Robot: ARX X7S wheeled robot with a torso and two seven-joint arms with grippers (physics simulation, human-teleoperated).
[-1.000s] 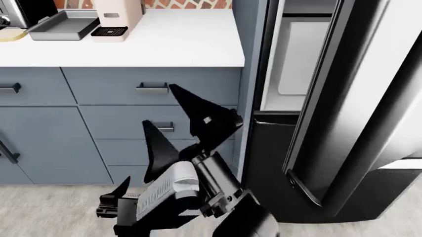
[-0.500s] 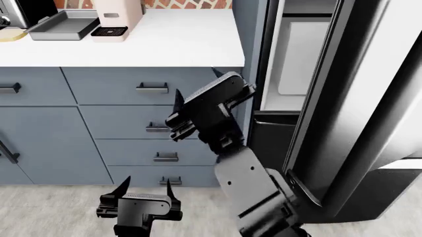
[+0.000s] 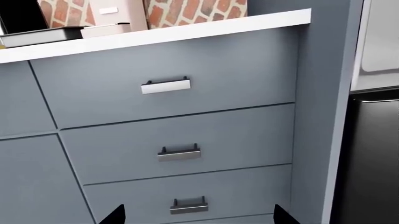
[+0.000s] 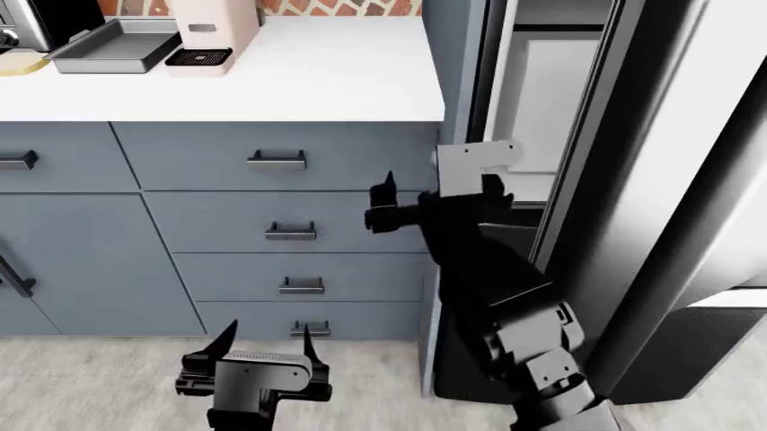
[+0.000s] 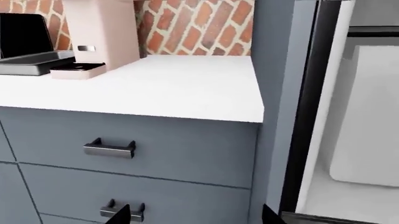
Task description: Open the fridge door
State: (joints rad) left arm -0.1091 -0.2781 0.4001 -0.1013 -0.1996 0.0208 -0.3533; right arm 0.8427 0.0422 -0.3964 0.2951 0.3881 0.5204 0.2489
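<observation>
The fridge door [image 4: 653, 171] is a tall glossy black panel, swung open toward me at the right of the head view. Behind it the white fridge interior [image 4: 540, 108] shows, and again in the right wrist view [image 5: 365, 116]. My right gripper [image 4: 408, 199] is raised in front of the cabinet's end panel, just left of the opening, touching nothing. It is open [image 5: 194, 217] and empty. My left gripper [image 4: 264, 346] hangs low before the bottom drawers, also open [image 3: 196, 217] and empty.
Grey-blue cabinet drawers [image 4: 276, 193] with small bar handles fill the left. The white countertop [image 4: 300, 81] carries a pink appliance [image 4: 210, 31] and a grey tray [image 4: 108, 45]. The black lower fridge drawer front [image 4: 480, 287] sits below the opening. Pale floor [image 4: 96, 386] lies underneath.
My right arm has reached forward and swung right, from in front of the drawers to the edge of the fridge opening. The left gripper and the door have not moved.
</observation>
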